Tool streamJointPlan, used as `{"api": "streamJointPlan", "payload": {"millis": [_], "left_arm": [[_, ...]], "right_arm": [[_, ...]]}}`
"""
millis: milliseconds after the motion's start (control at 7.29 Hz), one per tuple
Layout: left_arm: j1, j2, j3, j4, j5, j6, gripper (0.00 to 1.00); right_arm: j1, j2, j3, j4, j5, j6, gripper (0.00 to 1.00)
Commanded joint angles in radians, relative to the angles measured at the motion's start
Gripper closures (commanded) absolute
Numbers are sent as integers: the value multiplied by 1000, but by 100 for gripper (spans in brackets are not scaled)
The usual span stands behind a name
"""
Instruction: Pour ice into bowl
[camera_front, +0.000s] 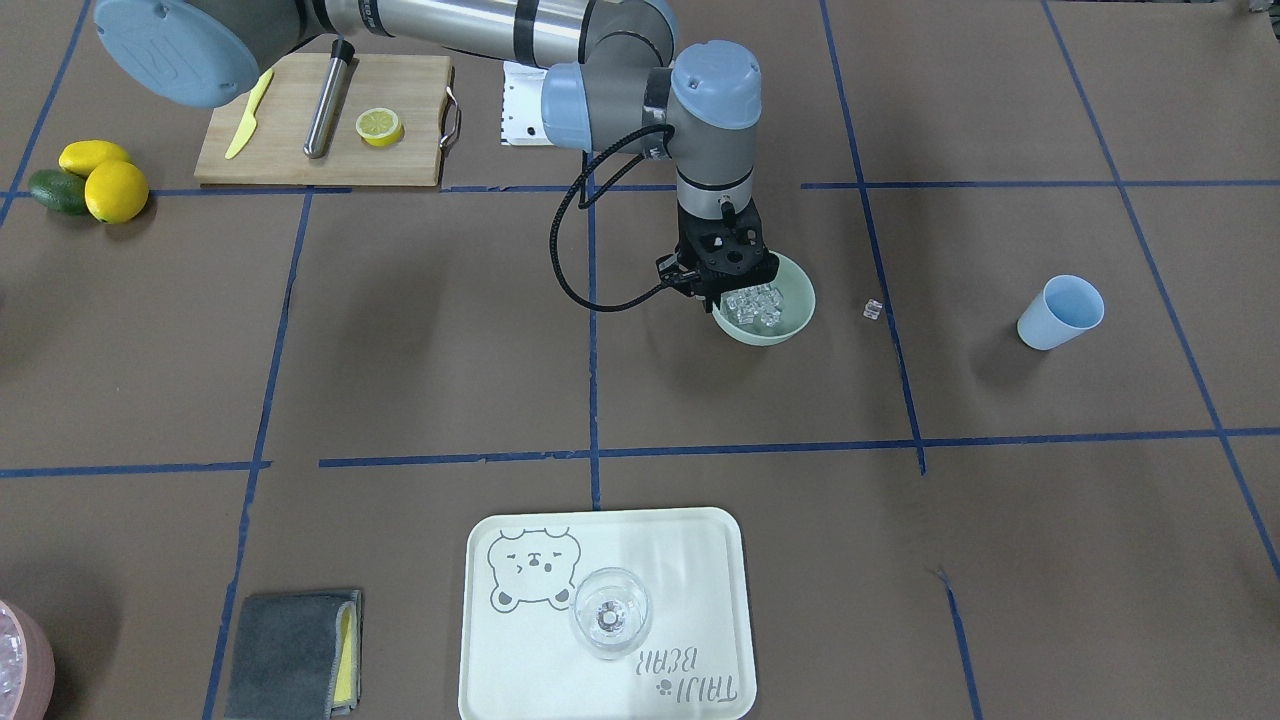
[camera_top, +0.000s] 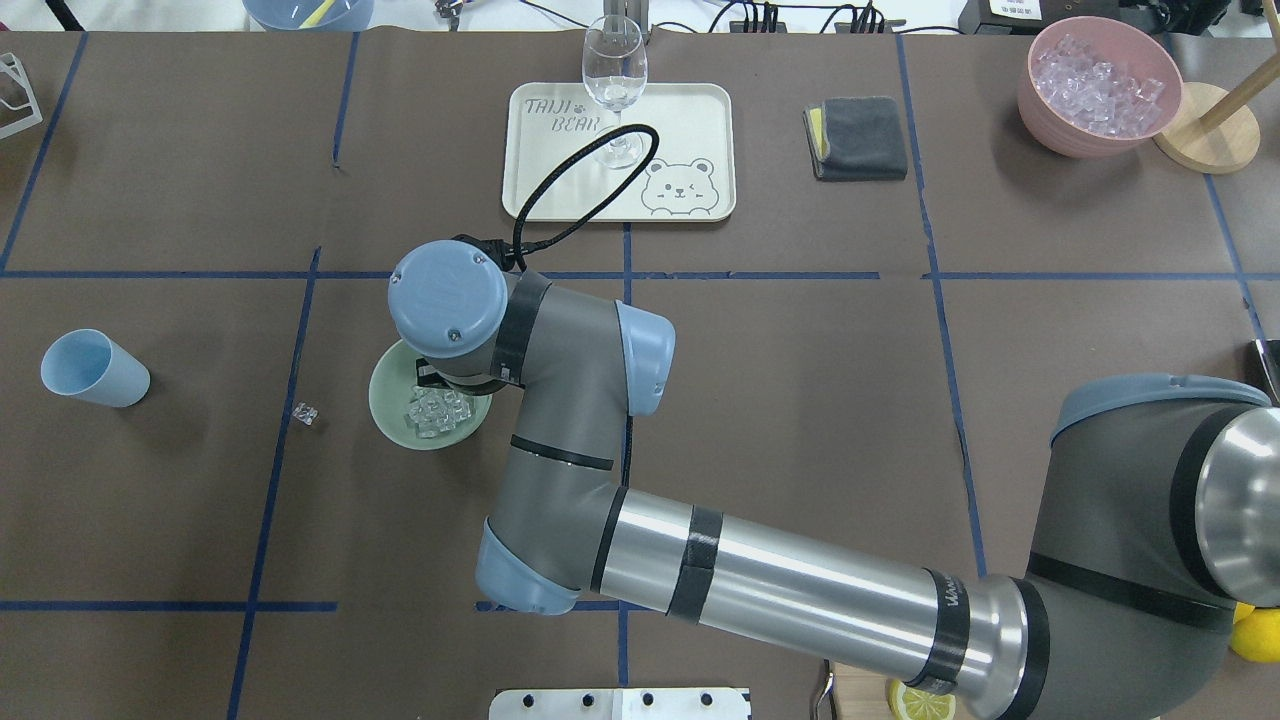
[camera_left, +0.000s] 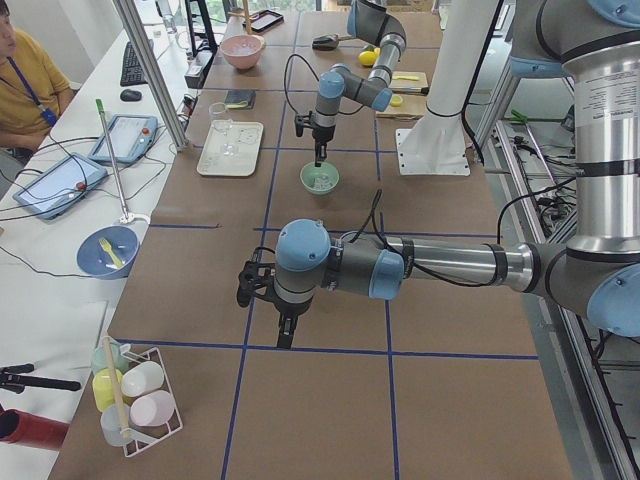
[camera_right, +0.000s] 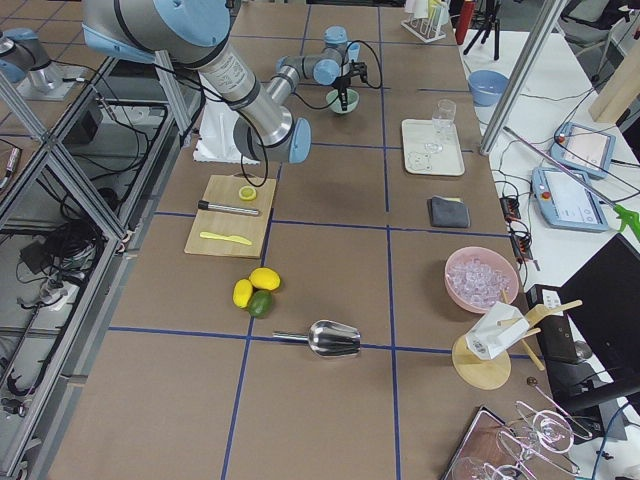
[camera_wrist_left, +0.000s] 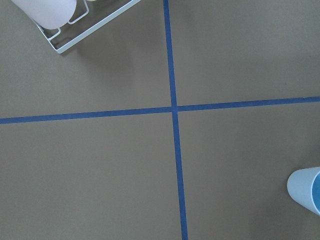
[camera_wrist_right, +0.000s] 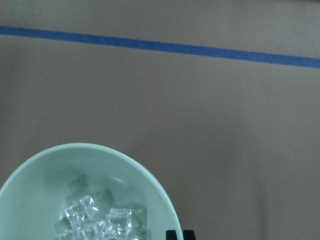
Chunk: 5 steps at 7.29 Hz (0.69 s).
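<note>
The mint-green bowl (camera_front: 790, 318) stands left of the table's middle and holds a handful of clear ice (camera_front: 755, 305). It also shows in the overhead view (camera_top: 392, 395) and the right wrist view (camera_wrist_right: 100, 165). My right gripper (camera_front: 716, 296) points straight down at the bowl's rim on the robot's right side, and its fingers look closed on the rim. One loose ice cube (camera_front: 873, 309) lies on the table beside the bowl. My left gripper (camera_left: 285, 338) hangs over bare table far from the bowl, and I cannot tell whether it is open or shut.
A blue cup (camera_front: 1060, 312) stands upright beyond the loose cube. A tray (camera_front: 520, 660) carries a clear glass (camera_front: 610, 612). A pink bowl of ice (camera_top: 1095, 85), a grey cloth (camera_top: 858, 135), a cutting board (camera_front: 330, 150) and lemons (camera_front: 105, 180) lie around the table's edges.
</note>
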<state>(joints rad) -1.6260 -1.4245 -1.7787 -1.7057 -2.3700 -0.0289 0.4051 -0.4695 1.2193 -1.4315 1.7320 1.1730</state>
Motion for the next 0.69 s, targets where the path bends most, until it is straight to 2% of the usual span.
{"api": "streamJointPlan", "payload": {"millis": [0,274,548], "left_arm": [[0,-1,2,0,0,1,0],[0,1,5,-2,0,1,0],[0,1,8,0,0,3,0]], "right_arm": [[93,-30,124,-70,125,-15,100],[188,-200,363,-101,220,-22,100],[323,-463,585,-115,337,-204,100]]}}
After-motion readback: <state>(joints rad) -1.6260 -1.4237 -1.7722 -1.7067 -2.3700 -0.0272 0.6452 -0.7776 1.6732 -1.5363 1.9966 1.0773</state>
